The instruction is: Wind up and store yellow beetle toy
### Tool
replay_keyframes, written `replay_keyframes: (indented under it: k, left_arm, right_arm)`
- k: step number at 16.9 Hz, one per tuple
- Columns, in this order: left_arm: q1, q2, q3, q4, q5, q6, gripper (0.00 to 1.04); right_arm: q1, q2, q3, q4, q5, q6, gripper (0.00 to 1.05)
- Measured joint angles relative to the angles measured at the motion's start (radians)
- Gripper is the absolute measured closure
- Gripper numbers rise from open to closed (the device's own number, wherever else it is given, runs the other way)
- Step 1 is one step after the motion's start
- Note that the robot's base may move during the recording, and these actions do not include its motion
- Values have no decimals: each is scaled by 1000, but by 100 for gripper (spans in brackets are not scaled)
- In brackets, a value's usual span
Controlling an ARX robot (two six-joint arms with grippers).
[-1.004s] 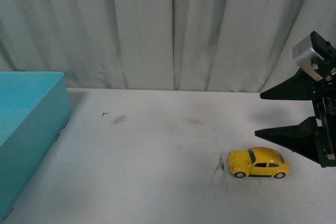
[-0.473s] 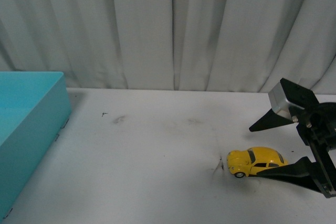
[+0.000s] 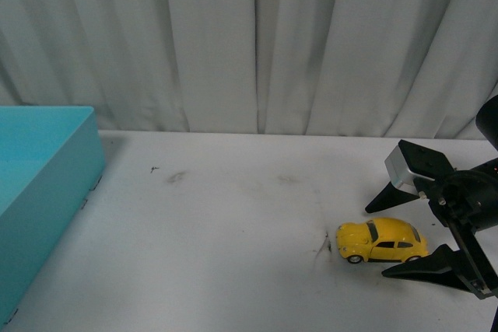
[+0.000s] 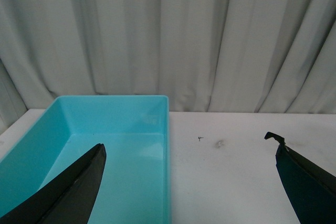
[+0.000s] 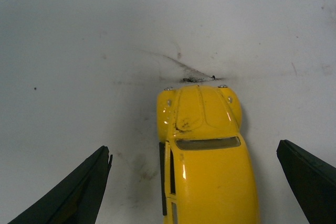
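Glossy yellow beetle toy (image 3: 382, 240), dark-windowed, sits inside the wide-spread right claw (image 3: 375, 242) on a scuffed white tabletop (image 3: 233, 231); pale curtain (image 3: 233, 36) behind it.

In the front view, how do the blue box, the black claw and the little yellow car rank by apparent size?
Largest: the blue box, even partly cut off by the frame.
Next: the right gripper, though nearness to the camera may enlarge it.
Smallest: the yellow beetle toy.
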Motion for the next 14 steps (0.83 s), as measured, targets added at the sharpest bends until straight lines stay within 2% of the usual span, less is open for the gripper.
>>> replay_keyframes:
  k: [4,5,10,14]
  left_arm:
    - [0,0,0,0,0,0,7]
    - [0,0,0,0,0,0,7]
    - [0,0,0,0,0,0,7]
    - [0,0,0,0,0,0,7]
  right_arm:
    - [1,21,25,5,5,-5,7]
    - [1,27,31,7,5,-5,11]
    - [7,34,37,-3,13,-16,62]
    - [6,34,41,-13,12,-31,63]
